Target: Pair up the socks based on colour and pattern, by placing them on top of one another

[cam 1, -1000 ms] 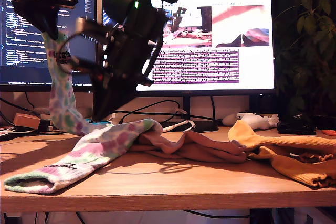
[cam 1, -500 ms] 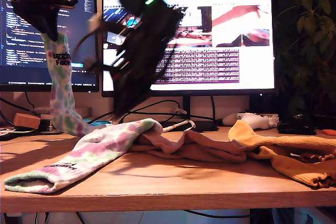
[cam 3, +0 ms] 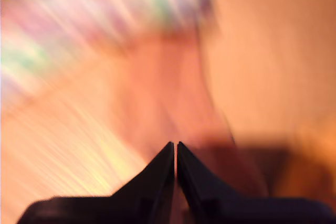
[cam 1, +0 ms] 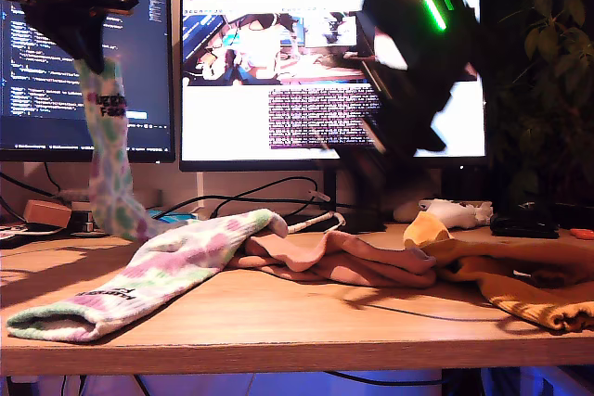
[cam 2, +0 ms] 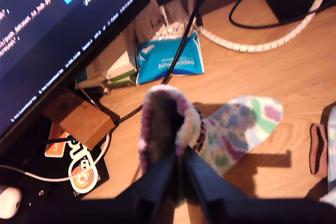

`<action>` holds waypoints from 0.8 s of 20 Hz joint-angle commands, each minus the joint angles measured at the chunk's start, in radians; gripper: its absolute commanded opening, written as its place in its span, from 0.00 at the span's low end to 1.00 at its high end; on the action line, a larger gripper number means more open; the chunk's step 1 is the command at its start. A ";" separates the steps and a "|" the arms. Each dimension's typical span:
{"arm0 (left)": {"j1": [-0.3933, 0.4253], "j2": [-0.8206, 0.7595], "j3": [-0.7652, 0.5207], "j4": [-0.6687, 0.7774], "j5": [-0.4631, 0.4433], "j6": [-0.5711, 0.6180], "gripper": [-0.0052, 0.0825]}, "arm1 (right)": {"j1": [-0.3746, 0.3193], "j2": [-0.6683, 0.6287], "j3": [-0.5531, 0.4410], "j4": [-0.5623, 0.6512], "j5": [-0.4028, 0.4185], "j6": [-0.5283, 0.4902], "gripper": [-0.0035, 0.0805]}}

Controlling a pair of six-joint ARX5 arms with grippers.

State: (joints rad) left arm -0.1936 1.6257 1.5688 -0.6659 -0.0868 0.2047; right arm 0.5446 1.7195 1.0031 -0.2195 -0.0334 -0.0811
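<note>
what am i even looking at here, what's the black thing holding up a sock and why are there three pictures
These are two robot arms sorting socks on a desk. The wide picture comes from a fixed camera; the other two come from cameras riding on each arm's claw.

My first claw is shut on a tie-dye sock, dangling it near the wide view's left. Its match lies flat on the desk, then pink socks in the middle and yellow socks at that view's right.

My second claw is shut and holds nothing; its picture is blurred by fast movement. The dark blur in front of the monitor is an arm, probably that one.
</note>
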 commanded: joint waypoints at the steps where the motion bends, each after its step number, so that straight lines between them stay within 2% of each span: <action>1: 0.002 -0.011 0.008 0.007 0.001 -0.005 0.04 | -0.014 -0.003 0.008 0.024 0.000 0.004 0.03; 4: 0.002 -0.011 0.008 0.008 0.001 -0.005 0.04 | -0.070 0.013 0.008 0.020 0.001 0.003 0.03; 6: 0.002 -0.011 0.008 0.008 0.001 -0.005 0.04 | -0.094 0.039 0.008 -0.010 -0.026 0.004 0.03; 8: 0.002 -0.011 0.008 0.009 0.001 -0.002 0.04 | -0.095 0.071 0.000 -0.018 -0.068 0.006 0.03; 12: 0.002 -0.011 0.008 0.011 0.001 -0.002 0.04 | -0.069 0.124 -0.002 -0.031 -0.072 0.031 0.03; 16: 0.002 -0.011 0.008 0.011 0.001 -0.002 0.04 | -0.053 0.128 -0.002 -0.150 -0.061 0.115 0.03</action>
State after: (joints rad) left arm -0.1936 1.6257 1.5688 -0.6662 -0.0868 0.2047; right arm 0.4751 1.7958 1.0412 -0.3069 -0.0933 0.0154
